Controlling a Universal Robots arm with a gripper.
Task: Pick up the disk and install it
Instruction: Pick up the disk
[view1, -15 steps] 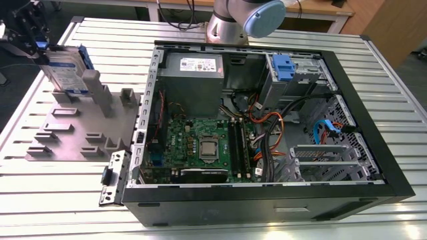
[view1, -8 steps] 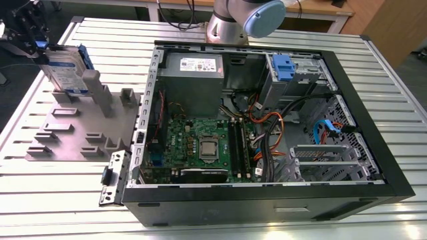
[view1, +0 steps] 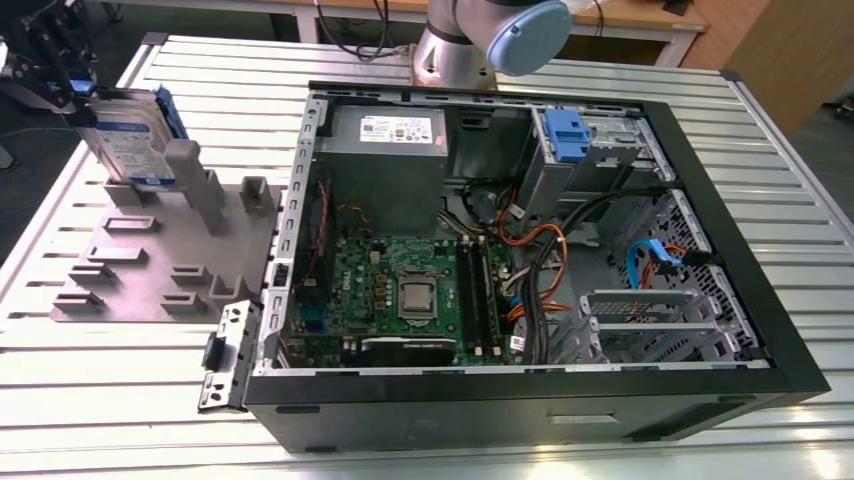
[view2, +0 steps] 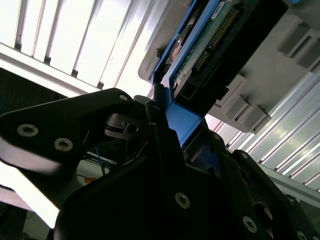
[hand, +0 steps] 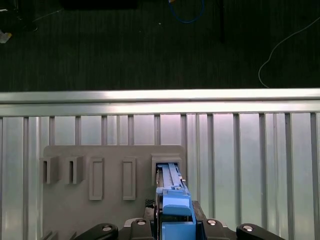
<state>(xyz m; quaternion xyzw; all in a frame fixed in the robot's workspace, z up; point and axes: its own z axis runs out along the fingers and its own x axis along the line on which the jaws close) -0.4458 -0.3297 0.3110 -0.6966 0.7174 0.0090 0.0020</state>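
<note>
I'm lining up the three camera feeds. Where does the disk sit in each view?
Exterior view: the disk stands on edge in the grey fixture, at the exterior view's far left.
First wrist view: the disk is seen edge-on in the end slot of the grey fixture.
Second wrist view: the disk shows its circuit-board side, against the grey fixture.
Shared landmark: the grey fixture.

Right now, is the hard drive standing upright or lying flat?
Upright, on edge, leaning slightly: the hard drive stands slotted in the grey holder, the gripper clamped on its top.
</note>
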